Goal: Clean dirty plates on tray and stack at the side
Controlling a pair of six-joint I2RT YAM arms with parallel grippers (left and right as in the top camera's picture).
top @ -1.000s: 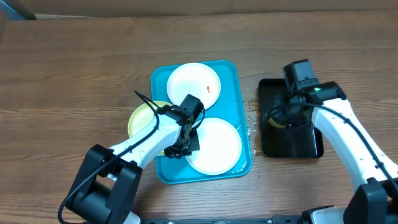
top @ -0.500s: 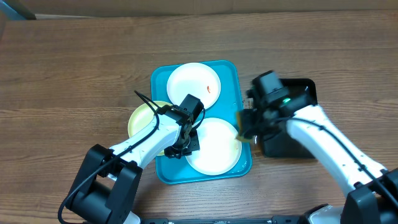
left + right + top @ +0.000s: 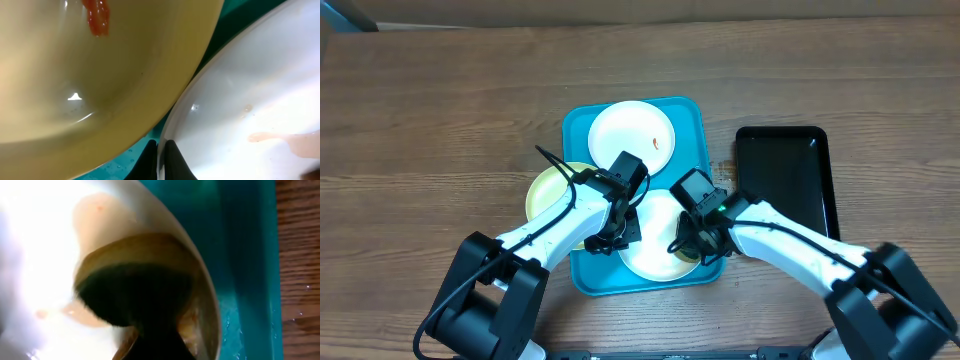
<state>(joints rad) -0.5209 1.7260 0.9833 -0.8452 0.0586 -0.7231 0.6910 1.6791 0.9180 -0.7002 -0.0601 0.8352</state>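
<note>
**Floor:** Where are the plates right now?

**Operator:** From overhead I have the turquoise tray [image 3: 692,115] mid-frame on the wooden table [image 3: 440,120]. The upper white plate [image 3: 620,135] lies at the tray's top end, with a red-orange smear [image 3: 657,142] near its right rim. The lower white plate [image 3: 650,252] fills the tray's bottom half. The yellow-green plate [image 3: 542,190] hangs over the tray's left edge, partly under my left arm. A black tray [image 3: 785,190] sits apart at the right of the frame.

**Floor:** And the grippers?

**Operator:** The left gripper [image 3: 160,148] is clamped on the lower white plate's left rim. Only its wrist camera shows that, with the jaws pinching either side of the rim at the bottom of the frame. That camera also catches a red blob [image 3: 97,17] on the yellow-green plate, which I can't make out from overhead. The right gripper [image 3: 688,248] is down on the lower white plate's right side, closed on a pad [image 3: 135,290] with a dark face and a yellowish edge. I think it's a sponge, though the close view is blurred.

**Floor:** Anything else from the right wrist?

**Operator:** There's a pale pinkish film [image 3: 95,210] on the plate around the pad, and the tray's wall stands beside bare wood at the right of the frame. Overhead shows that plate as plain white.
</note>
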